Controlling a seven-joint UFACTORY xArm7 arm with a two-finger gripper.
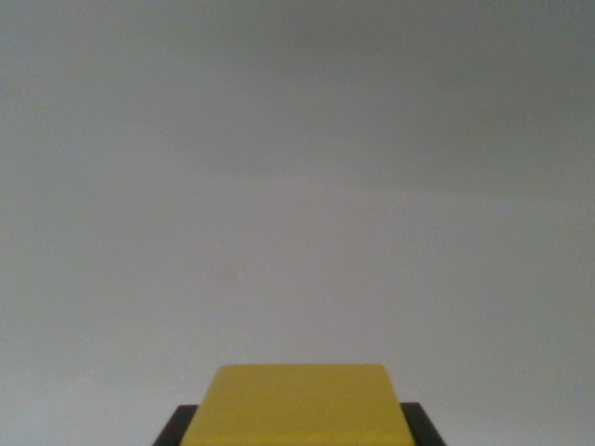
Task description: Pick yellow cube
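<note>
Nearly the whole wrist view is taken up by a plain, pale grey bench (pixel 297 186), smooth and matt, with no pattern or seam that can be made out. The tone darkens a little toward the top edge and is lighter through the middle; a faint horizontal band of shading crosses the upper half. One tiny pale speck sits on the surface a little left of centre. No wall, edge or other part of the room can be told from this view.

The yellow cube (pixel 297 406) lies at the bottom centre of the view, cut off by the lower edge. Its broad yellow face shows with rounded upper corners, evenly coloured and slightly blurred.

The hand (pixel 297 429) shows only as two dark parts, one against each side of the cube at the bottom of the view: a dark finger (pixel 175 429) on the wrist view's left and another on the wrist view's right. Both sit hard against the cube's flanks with no gap visible, so the hand is clamped on the cube.

Nothing else lies on the surface near the cube, and the grey expanse beyond it is unbroken.
</note>
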